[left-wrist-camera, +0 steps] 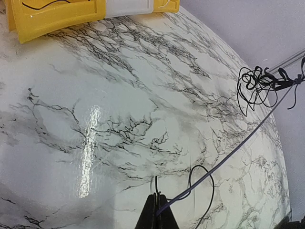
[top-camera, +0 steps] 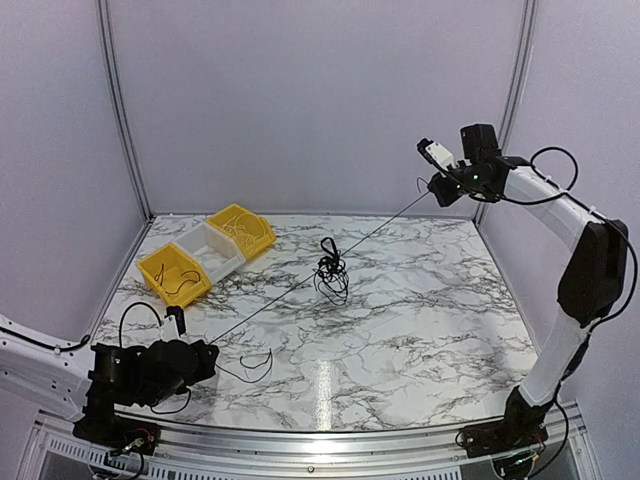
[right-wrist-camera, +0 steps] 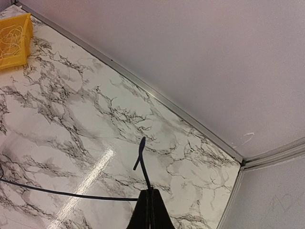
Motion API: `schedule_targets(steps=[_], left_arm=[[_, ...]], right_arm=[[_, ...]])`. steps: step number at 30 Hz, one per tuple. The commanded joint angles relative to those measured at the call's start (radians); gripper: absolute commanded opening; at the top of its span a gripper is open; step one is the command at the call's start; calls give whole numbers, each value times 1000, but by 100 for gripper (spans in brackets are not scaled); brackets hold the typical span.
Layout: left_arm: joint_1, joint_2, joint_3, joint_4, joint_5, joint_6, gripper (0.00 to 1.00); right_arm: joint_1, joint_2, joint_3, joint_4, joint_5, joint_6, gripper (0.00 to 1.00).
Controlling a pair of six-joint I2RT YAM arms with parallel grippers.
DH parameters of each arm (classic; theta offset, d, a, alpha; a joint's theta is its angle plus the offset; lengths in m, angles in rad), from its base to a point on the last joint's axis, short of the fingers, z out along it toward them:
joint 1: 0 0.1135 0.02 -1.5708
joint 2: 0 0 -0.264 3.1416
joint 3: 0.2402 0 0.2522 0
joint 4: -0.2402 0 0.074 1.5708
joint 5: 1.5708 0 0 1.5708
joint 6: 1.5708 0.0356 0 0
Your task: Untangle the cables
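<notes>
One thin black cable (top-camera: 310, 278) runs taut across the table between my two grippers. My left gripper (top-camera: 212, 358) is low at the near left and shut on one end (left-wrist-camera: 158, 196); a loose loop (left-wrist-camera: 202, 191) lies beside it. My right gripper (top-camera: 438, 187) is raised at the far right and shut on the other end (right-wrist-camera: 148, 190), whose tip sticks up past the fingers. A clump of tangled cables (top-camera: 331, 270) hangs on the taut cable above mid-table and also shows in the left wrist view (left-wrist-camera: 259, 86).
Two yellow bins (top-camera: 173, 274) (top-camera: 243, 230) with a white bin (top-camera: 209, 250) between them sit at the far left; they hold thin wires. The left yellow bin also shows in the left wrist view (left-wrist-camera: 52, 16). A metal rail (right-wrist-camera: 157, 95) edges the table by the back wall.
</notes>
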Motion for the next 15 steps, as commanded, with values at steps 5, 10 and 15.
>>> schedule_targets(steps=[5,10,15], left_arm=[[-4,-51,149,-156,-89,374,0],[-4,25,206,-211,-60,379,0],[-4,72,196,-218,-1,343,0]], right_arm=[[-18,-54,-163,33,-216,-21,41],[232,-102,-333,33,-160,-121,45],[395,-59,-319,7,-134,-148,47]])
